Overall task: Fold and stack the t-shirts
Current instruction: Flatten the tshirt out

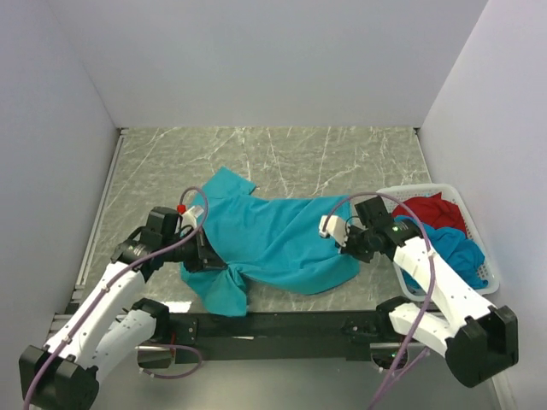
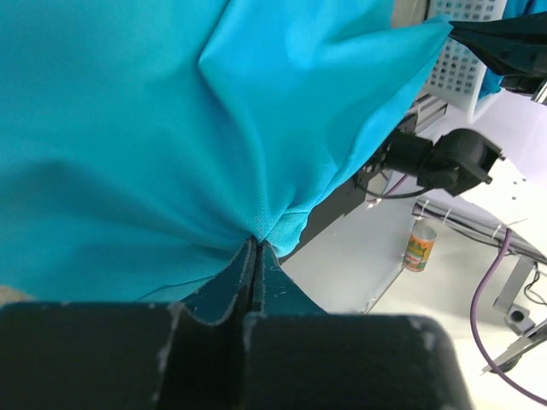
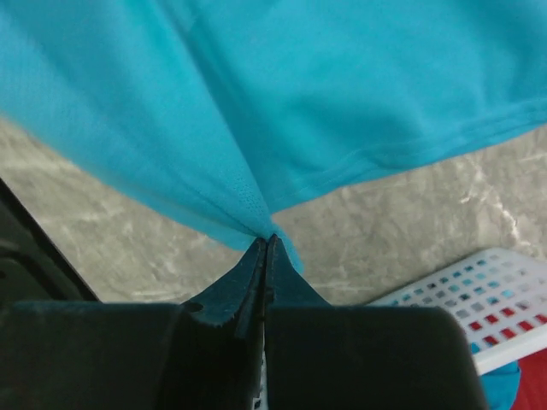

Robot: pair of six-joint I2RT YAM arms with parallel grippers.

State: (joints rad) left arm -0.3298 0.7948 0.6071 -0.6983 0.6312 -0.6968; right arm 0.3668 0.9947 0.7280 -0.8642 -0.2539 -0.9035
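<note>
Teal t-shirt (image 1: 273, 243) spread across the near middle of the marbled table (image 1: 282, 154), one sleeve pointing toward the far left, a bunched corner hanging close to the near edge. Left gripper (image 2: 255, 248) pressed together on a fold of the teal cloth — fabric puckered into a tight point right at the fingertips, creases radiating outward from the pinch. Same grip seen from above at the shirt's left edge (image 1: 201, 248). Right gripper (image 3: 267, 241) likewise clamped on the shirt's right side, jaws closed with only a thin pleat of teal between them, hem stitching visible just beyond. From above, right gripper (image 1: 346, 242) at the shirt's right edge.

White slatted basket (image 1: 479, 256) at the right of the table, just beside the right arm — red t-shirt (image 1: 436, 212) toward its far end, bright blue t-shirt (image 1: 453, 248) nearer, both crumpled. Corner of the basket also in the right wrist view (image 3: 479, 299), resting on the marble. Small bottle (image 2: 420, 246) with an orange label visible below the table edge in the left wrist view.
</note>
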